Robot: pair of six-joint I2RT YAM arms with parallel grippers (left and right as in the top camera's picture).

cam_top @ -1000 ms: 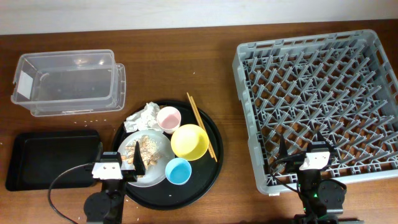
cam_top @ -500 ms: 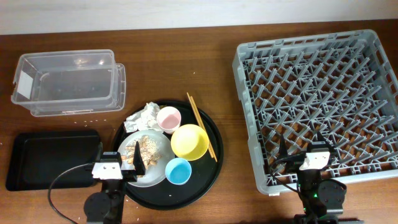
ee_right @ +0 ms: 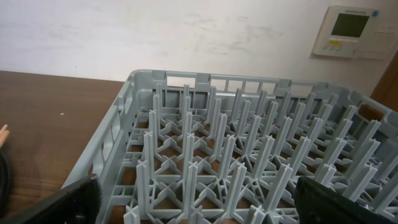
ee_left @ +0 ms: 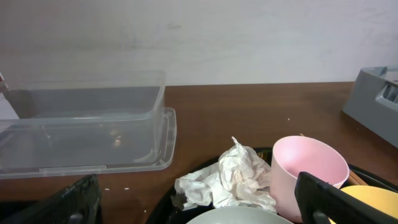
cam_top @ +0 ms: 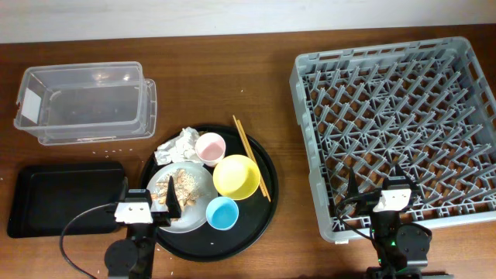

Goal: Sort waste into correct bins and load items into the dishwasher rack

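On the round black tray (cam_top: 263,211) sit a crumpled napkin (cam_top: 180,145), pink cup (cam_top: 209,147), yellow bowl (cam_top: 235,176), blue cup (cam_top: 222,212), chopsticks (cam_top: 252,157) and a pale plate (cam_top: 194,217) bearing beige food scraps (cam_top: 184,184). My left gripper (cam_top: 147,197) hangs open over the plate's near-left edge. In its wrist view the left gripper (ee_left: 199,208) faces the napkin (ee_left: 227,180) and pink cup (ee_left: 308,171), holding nothing. My right gripper (cam_top: 377,184) stands open above the grey dishwasher rack (cam_top: 399,128); its fingers (ee_right: 348,202) frame the pegs (ee_right: 236,162).
The clear tub (cam_top: 81,101) stands at the back left, and the shallow black rectangular tray (cam_top: 66,198) lies in front of it beside the round tray. Crumbs dot the wood near both. A wall thermostat (ee_right: 348,31) shows behind the rack.
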